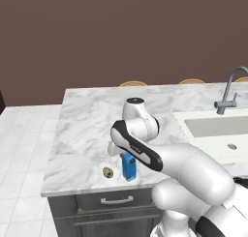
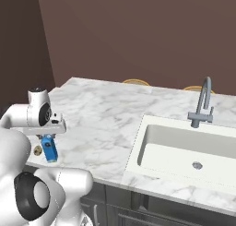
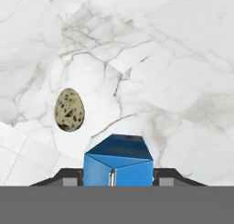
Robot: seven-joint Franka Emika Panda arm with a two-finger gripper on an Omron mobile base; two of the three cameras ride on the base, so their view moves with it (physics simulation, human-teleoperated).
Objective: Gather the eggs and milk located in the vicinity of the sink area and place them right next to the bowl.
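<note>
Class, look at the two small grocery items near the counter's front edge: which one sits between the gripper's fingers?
The blue milk carton sits between the gripper fingers. The speckled egg lies apart on the marble counter, beside the carton and untouched.

glossy white arm (image 1: 193, 168) (dark joints)

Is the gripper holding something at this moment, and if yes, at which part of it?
The gripper has its fingers on the two sides of the blue milk carton, at its upper part near the gabled top. Whether the grip is already firm cannot be told.
</note>
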